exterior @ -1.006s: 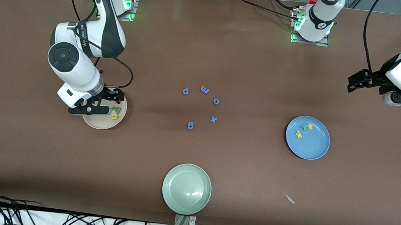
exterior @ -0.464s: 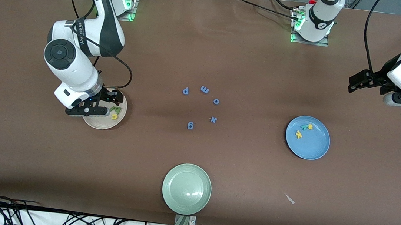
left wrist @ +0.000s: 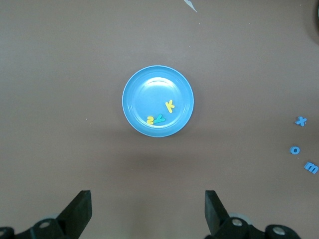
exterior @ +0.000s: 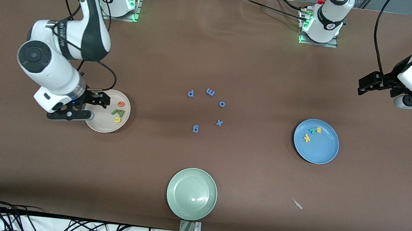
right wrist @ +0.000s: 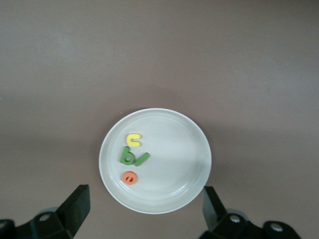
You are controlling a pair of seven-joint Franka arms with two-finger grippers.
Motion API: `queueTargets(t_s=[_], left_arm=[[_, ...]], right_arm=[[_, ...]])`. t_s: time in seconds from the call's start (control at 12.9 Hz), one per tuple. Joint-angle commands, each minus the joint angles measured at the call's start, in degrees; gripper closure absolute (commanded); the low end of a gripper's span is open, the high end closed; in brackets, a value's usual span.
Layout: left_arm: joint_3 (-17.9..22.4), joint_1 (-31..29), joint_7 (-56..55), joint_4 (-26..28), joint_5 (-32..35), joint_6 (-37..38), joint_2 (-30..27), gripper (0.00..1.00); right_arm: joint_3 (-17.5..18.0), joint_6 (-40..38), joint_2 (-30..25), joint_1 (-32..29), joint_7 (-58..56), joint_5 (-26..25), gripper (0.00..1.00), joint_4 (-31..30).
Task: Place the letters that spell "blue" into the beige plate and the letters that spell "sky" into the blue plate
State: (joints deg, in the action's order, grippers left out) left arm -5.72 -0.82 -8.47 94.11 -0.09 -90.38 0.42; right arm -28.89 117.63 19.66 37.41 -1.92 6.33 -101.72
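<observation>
While only left arm idles: right gripper [exterior: 76,107] spread wide over beige plate [exterior: 96,124] rim, left gripper [exterior: 379,84] likewise, over bare table [exterior: 257,59].

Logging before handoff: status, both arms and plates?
Right end effector open, empty, over beige plate edge. Left end effector open, waiting. b, l, u, e in beige plate; s, k, y in blue plate. Nothing obstructing.

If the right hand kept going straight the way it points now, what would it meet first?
Probably the beige plate: the right hand, fingers open and empty, points down at it. It would likely land on the bare rim near the orange e, though depth is unclear.
</observation>
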Motion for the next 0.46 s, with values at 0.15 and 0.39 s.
queueTargets(t_s=[0.15, 0.39], left_arm=[[0.1, 0.0, -0.1, -0.8, -0.8, 1.1, -0.3, 0.0], [0.1, 0.0, -0.2, -0.8, -0.7, 1.1, -0.3, 0.0]], right_arm=[[-0.7, -3.1, -0.9, -0.1, -2.7, 1.8, 0.0, 3.8], [-0.5, -13.3, -0.9, -0.1, -0.3, 1.6, 0.0, 11.5]])
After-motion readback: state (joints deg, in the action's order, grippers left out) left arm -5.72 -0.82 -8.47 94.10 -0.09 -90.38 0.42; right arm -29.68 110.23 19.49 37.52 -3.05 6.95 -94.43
